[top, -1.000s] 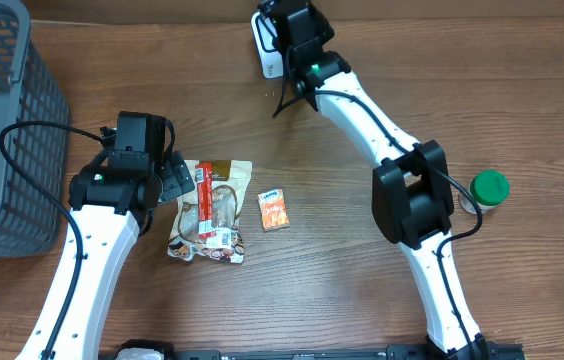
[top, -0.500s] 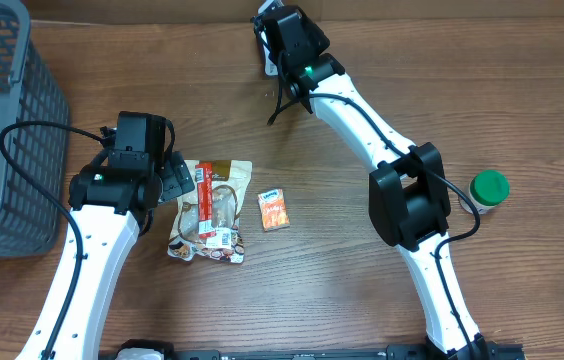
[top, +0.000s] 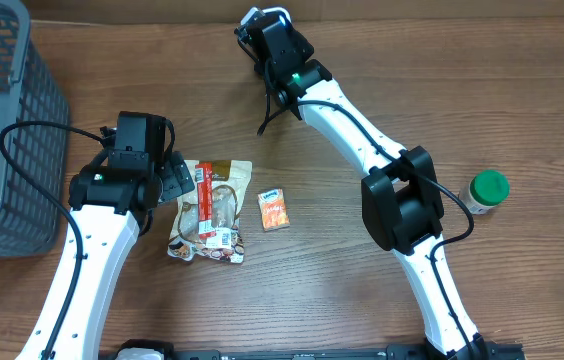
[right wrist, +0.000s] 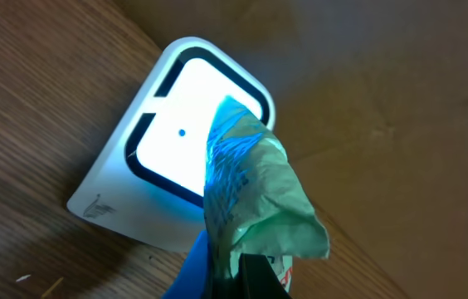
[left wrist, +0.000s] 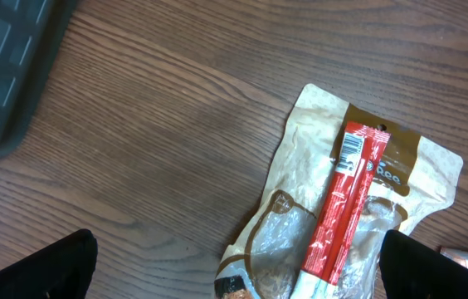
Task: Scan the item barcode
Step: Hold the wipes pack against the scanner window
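Right hand [right wrist: 230, 276] pinching one packet [right wrist: 260, 193] over one scanner [right wrist: 172, 104]

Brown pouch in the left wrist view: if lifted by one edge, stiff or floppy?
Probably floppy: the brown pouch looks thin and crinkled. The red stick lying across it seems loose, so it may slide off.

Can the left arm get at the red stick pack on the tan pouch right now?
Probably yes. The left gripper hangs right beside it, jaws wide open, and the red stick pack lies uncovered atop the tan pouch.
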Controlling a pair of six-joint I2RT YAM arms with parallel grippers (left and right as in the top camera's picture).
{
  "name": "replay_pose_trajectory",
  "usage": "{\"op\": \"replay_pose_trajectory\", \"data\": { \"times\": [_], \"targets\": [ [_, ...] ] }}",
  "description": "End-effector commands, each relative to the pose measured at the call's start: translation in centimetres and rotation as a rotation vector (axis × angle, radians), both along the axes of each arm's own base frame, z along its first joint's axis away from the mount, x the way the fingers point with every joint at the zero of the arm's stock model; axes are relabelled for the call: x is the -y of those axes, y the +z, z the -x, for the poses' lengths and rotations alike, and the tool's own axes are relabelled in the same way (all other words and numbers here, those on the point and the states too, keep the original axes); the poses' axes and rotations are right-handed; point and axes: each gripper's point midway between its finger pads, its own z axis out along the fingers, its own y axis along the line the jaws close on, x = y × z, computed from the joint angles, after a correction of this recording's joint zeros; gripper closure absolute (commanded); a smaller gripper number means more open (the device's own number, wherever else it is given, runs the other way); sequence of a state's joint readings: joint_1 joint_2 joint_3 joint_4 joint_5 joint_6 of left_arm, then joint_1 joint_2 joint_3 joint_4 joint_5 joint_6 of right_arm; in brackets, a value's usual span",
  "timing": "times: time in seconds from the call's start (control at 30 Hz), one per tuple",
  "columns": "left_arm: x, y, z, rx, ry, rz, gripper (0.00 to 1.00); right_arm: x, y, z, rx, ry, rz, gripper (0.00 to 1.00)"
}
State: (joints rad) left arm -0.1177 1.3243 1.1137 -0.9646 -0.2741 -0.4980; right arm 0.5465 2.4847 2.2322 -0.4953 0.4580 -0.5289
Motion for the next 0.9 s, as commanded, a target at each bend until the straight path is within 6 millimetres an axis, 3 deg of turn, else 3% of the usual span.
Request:
{"op": "replay_pose_trajectory", "data": {
  "times": [0.0, 0.23, 0.33, 0.47, 0.6, 0.7, 0.87],
  "targets": [
    [-0.2, 0.8, -0.3, 0.022, 0.002, -0.011, 0.00, -2.9, -0.6, 1.3, -0.061, 0.113, -0.065, 0.96],
    [-0.2, 0.7, -0.3, 0.021, 0.002, -0.011, 0.00, -2.7, -0.5, 1.2, -0.056, 0.105, -0.061, 0.96],
    [-0.2, 0.7, -0.3, 0.021, 0.002, -0.011, 0.00, -1.7, 0.7, 0.7, -0.014, 0.054, -0.037, 0.96],
    [-0.2, 0.8, -0.3, 0.022, 0.002, -0.011, 0.01, -1.0, 4.7, 0.3, 0.067, 0.019, -0.058, 0.96],
    [-0.2, 0.7, -0.3, 0.021, 0.002, -0.011, 0.00, -0.3, 10.4, 0.6, 0.151, -0.006, -0.142, 0.96],
    [-0.2, 0.8, -0.3, 0.022, 0.002, -0.011, 0.00, 0.6, 13.5, 1.2, 0.178, -0.051, -0.225, 0.96],
    [-0.2, 0.7, -0.3, 0.021, 0.002, -0.011, 0.01, 2.9, 16.2, 3.1, 0.128, -0.146, -0.384, 0.96]
  ]
}}
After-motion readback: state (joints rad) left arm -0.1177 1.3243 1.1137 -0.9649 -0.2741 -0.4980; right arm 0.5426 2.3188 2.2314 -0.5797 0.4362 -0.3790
